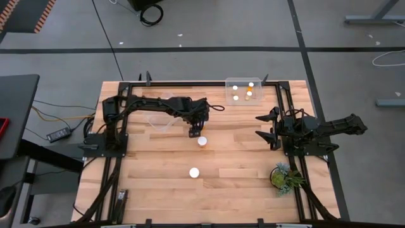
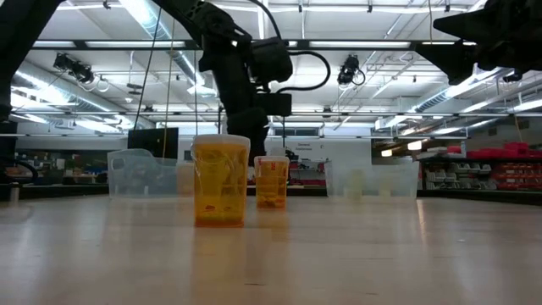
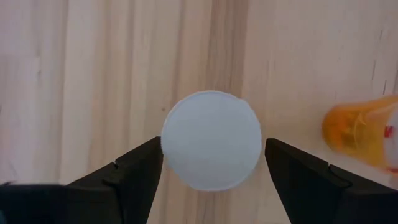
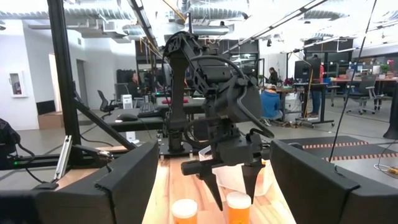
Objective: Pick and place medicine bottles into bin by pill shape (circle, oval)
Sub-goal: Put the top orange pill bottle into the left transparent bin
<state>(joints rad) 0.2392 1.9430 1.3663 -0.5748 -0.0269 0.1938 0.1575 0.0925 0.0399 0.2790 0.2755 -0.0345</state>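
Observation:
My left gripper (image 1: 197, 132) points down, open, over an orange bottle with a white cap (image 1: 202, 142) that stands upright mid-table. In the left wrist view the round cap (image 3: 211, 149) lies between the two fingers, which stand on either side of it. The right wrist view shows the same fingers straddling that bottle's top (image 4: 238, 205). A second bottle (image 1: 194, 171) stands nearer the front edge; in the low view it is the closer one (image 2: 222, 180). My right gripper (image 1: 262, 126) waits open at the table's right.
A clear bin (image 1: 243, 90) at the far edge holds several white-capped bottles. Another clear bin (image 1: 161, 120) sits under the left arm. A small green potted plant (image 1: 285, 176) stands at the front right. Bare wood lies between the bottles and the right arm.

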